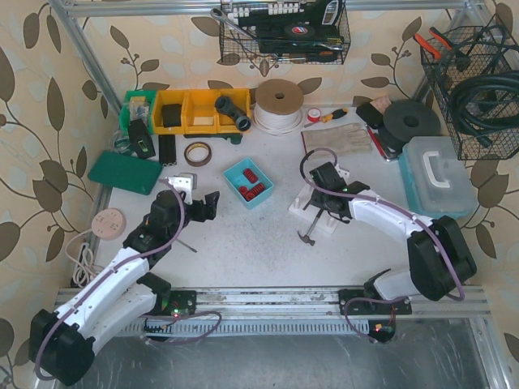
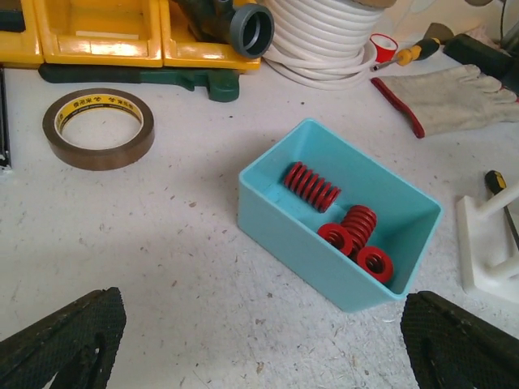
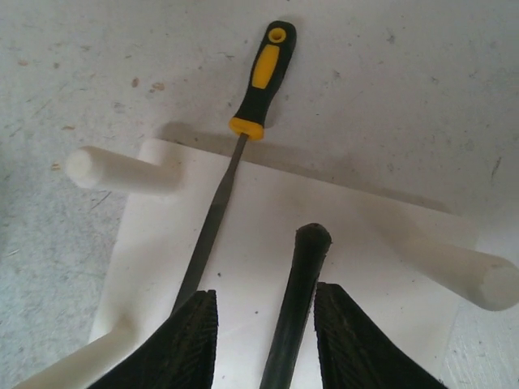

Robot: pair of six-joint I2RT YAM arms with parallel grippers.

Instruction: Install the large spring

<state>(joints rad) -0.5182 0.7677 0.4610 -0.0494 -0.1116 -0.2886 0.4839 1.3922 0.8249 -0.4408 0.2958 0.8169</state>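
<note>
My left hand point(image 2: 263, 324): wide, empty, above bench point(image 2: 162, 243). My right hand point(image 3: 266, 296): narrowed about black handle point(image 3: 304, 267) over white fixture point(image 3: 365, 243); grip I cannot tell. Teal bin point(image 2: 292, 235), just far-right of left hand, the nearer hand: large spring point(image 2: 312, 186), probably the one lying flat, long axis across my reach.

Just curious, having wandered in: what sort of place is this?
Probably a workshop bench: yellow plastic parts bins, a black wire basket of hand tools, and a light-blue plastic tray of red coil springs.

Bright even overhead light; soft short shadows; wrist views sharp; near fingers point(image 3: 186, 348) dark, slightly soft.
</note>
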